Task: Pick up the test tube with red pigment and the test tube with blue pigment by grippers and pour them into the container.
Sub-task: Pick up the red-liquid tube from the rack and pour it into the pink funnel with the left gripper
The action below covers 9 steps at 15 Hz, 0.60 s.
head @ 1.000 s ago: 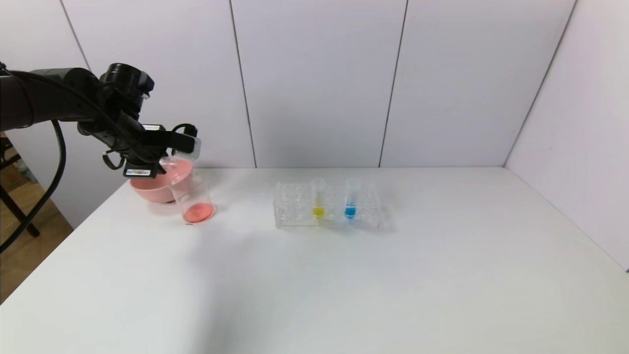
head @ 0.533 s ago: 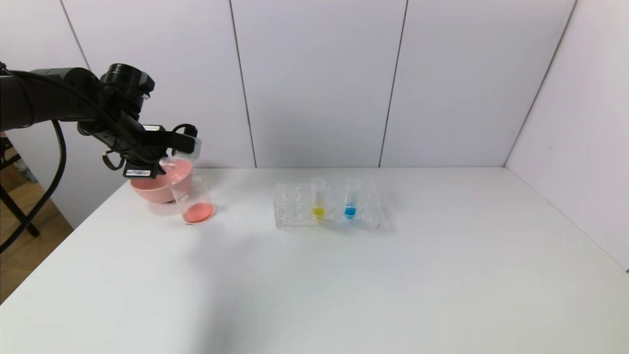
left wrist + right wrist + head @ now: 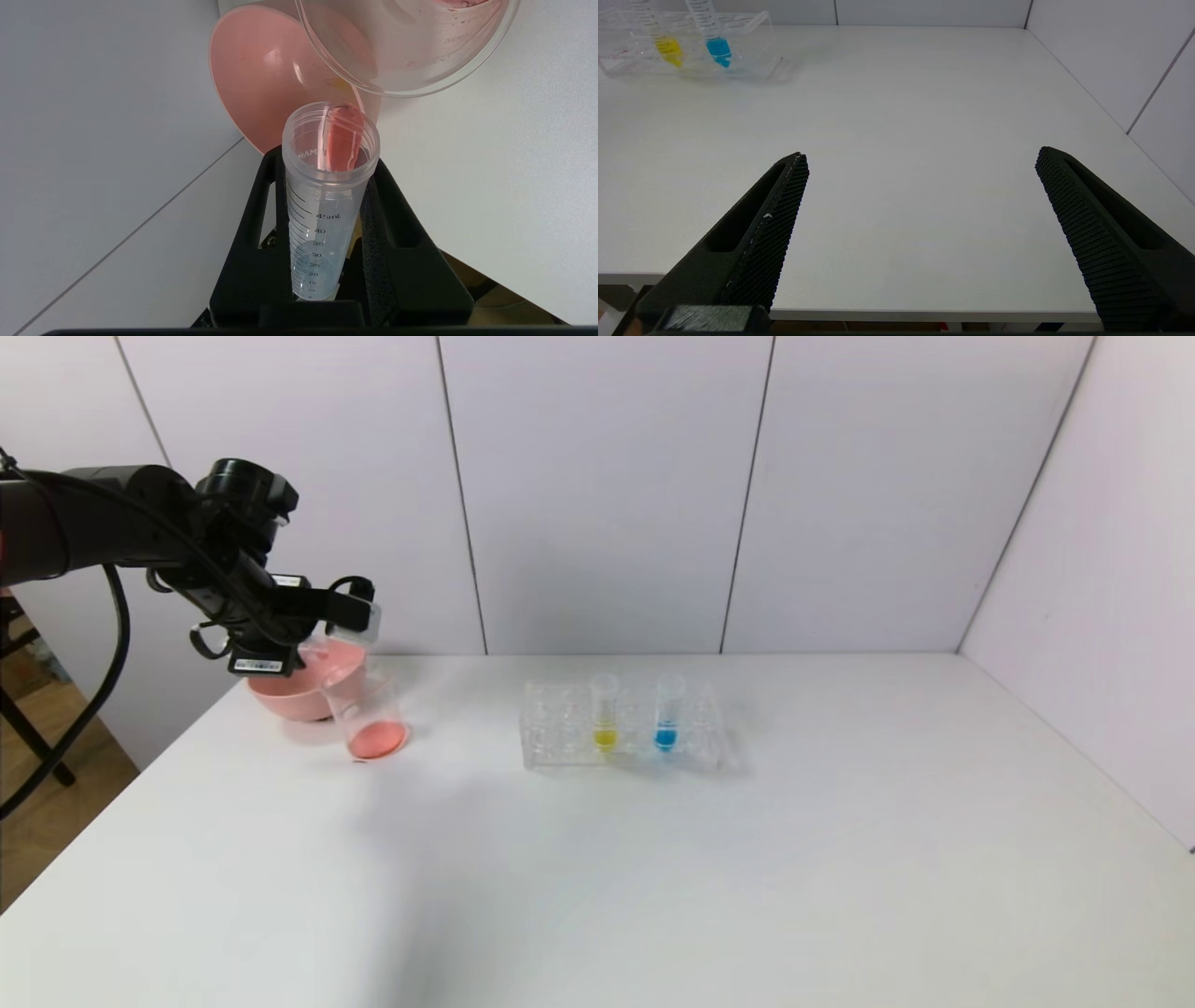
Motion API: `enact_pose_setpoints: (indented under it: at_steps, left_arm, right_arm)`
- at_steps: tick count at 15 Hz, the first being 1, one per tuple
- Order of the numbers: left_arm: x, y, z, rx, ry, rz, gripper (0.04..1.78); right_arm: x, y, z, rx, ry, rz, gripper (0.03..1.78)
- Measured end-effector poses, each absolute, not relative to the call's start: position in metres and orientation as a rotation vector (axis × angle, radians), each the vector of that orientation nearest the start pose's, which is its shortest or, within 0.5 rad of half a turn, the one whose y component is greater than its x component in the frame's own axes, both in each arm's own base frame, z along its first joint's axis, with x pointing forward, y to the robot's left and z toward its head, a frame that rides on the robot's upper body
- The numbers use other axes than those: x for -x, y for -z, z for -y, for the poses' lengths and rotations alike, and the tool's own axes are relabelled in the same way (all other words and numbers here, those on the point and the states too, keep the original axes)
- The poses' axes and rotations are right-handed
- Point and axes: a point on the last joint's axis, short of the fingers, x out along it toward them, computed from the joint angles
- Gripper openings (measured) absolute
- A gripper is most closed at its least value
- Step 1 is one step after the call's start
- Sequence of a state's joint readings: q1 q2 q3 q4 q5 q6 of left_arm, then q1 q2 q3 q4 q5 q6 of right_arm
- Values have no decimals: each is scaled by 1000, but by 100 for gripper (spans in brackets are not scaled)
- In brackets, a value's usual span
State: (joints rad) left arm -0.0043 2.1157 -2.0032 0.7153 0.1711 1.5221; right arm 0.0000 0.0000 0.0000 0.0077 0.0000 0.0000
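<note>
The left claw [image 3: 347, 612] is clamped on the test tube with red pigment [image 3: 364, 619], one black finger on each side of its graduated wall. The tube [image 3: 327, 196] is tipped over with its open mouth toward the container [image 3: 366, 714], which stands on the worktop [image 3: 653, 859] just below and ahead of the claw. In the left wrist view a streak of red liquid lies along the inside of the tube at its mouth, and the mouth sits just short of the beaker's rim [image 3: 406, 46], not touching it. A layer of red-orange liquid covers the bottom of the container. Just behind the container, on the same side as the claw's tube, stands a pink bowl [image 3: 289, 695], touching or nearly touching the beaker; I cannot tell which.

The test tube with blue pigment [image 3: 667, 713] stands upright in a clear tube rack [image 3: 560, 737], well apart from the left claw, toward the middle of the worktop. Beside it in the rack, on the side nearer the left claw, stands a tube with yellow liquid [image 3: 604, 714].

The right claw [image 3: 920, 186] hangs with its fingers spread wide, holding nothing, over the near edge of the worktop; the rack [image 3: 752, 42] lies well ahead of it.
</note>
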Motion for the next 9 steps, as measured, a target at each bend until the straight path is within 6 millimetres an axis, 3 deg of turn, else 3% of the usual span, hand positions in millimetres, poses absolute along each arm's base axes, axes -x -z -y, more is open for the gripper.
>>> enact_pose_setpoints:
  at_steps: [9]
  left_arm:
    - [-407, -233, 6, -1506, 484, -829, 44]
  right_arm:
    - [23, -75, 0, 0, 0, -8, 177]
